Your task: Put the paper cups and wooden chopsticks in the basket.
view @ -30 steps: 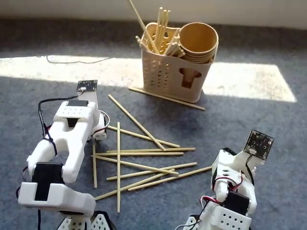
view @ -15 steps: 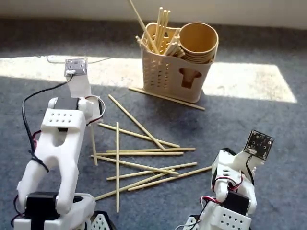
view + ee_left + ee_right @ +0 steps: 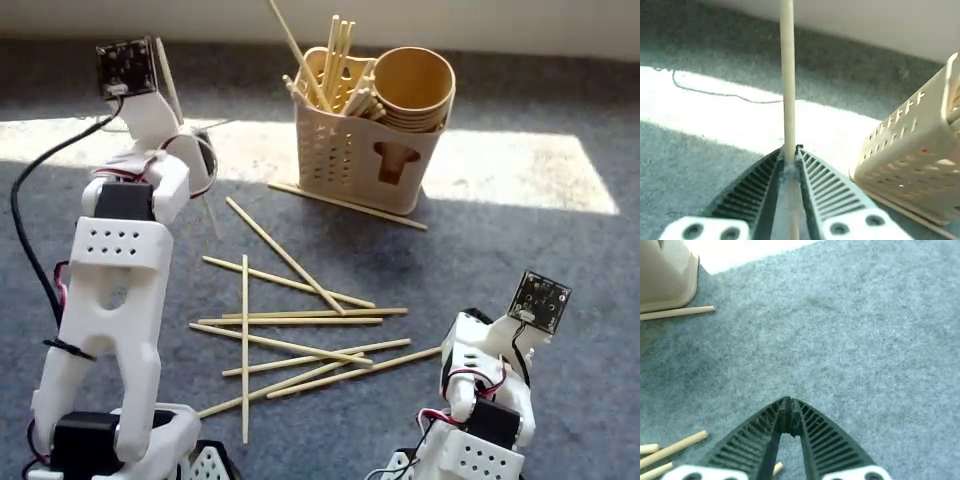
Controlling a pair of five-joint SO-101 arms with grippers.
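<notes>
1. Between the clenched fingers of the left gripper, one wooden chopstick: pale, round, smooth and plain, running straight out past the tips.
2. Seen from the high view, steeply tilted beside the left arm, left of the basket and apart from it.
3. Of cream plastic, with slotted walls and a shaped cut-out in the front face.
4. In its right compartment, a nested stack of tan paper cups, mouths up, rims just above the basket's edge.
5. In its left compartment, a bundle of chopsticks, upright or leaning, with one jutting far out at a slant.
6. On the grey carpet between the arms, a loose criss-crossed heap of chopsticks in the same pale wood, many overlapping.
7. Along the basket's foot, a single chopstick lying flat.
8. Low over bare carpet near the heap's right end, the right gripper, fingers pressed tip to tip with nothing between them.
</notes>
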